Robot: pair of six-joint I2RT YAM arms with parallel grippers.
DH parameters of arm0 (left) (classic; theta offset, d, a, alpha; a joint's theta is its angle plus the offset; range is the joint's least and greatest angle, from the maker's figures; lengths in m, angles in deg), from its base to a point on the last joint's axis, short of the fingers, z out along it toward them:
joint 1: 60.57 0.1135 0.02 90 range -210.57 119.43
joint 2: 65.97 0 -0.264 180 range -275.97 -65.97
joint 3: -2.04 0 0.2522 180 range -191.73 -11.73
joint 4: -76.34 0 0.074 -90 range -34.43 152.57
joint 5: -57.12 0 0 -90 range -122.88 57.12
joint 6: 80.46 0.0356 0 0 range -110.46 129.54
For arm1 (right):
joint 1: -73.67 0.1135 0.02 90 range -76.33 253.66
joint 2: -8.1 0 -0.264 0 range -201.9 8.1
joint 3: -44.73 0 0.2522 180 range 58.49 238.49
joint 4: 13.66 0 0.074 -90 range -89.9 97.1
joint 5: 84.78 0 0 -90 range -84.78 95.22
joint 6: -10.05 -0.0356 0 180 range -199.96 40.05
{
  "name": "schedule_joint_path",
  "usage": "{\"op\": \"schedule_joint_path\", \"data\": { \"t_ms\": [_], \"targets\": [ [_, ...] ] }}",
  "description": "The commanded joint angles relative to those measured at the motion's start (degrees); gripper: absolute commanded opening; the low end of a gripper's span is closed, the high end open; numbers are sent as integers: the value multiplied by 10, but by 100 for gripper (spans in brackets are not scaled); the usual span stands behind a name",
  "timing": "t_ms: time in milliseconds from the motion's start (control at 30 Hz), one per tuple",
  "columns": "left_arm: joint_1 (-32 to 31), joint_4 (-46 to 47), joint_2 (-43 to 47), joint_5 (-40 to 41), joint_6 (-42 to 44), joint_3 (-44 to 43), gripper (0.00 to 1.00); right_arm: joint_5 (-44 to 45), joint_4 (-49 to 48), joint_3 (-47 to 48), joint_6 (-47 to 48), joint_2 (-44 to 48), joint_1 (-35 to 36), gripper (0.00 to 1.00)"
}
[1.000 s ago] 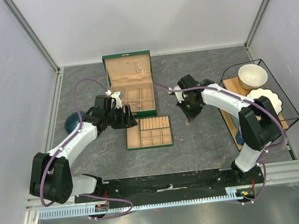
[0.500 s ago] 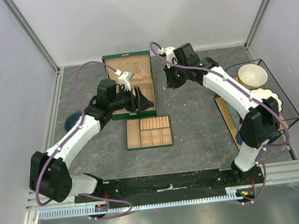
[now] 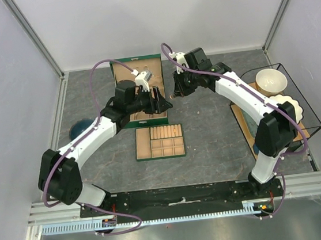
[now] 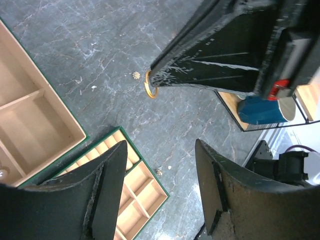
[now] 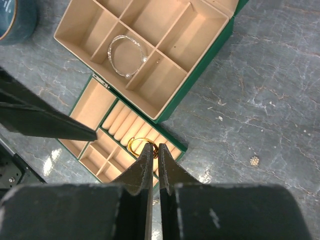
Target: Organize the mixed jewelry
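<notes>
gold ring (image 5: 136, 145) was pinched in the right gripper's (image 5: 154, 148) jaws, up in the air beside the green box (image 5: 200, 75), likely to go in a slot; the left gripper's (image 4: 161, 149) jaws were spread.

No text, label, brand, number or sign can be read in any view.
</notes>
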Motion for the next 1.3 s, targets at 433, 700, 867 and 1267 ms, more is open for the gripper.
{"op": "schedule_joint_path", "data": {
  "t_ms": [433, 700, 867, 1267],
  "targets": [
    [-12, 52, -45, 27, -32, -57, 44, -37, -42, -29, -31, 47, 7, 6],
    [-14, 52, -49, 30, -34, -57, 32, -38, -44, -35, -31, 50, 7, 6],
    [-14, 52, -51, 27, -34, -59, 30, -37, -45, -38, -31, 51, 7, 6],
    [-15, 55, -53, 26, -35, -57, 26, -38, -47, -45, -28, 57, 8, 6]
  ]
}}
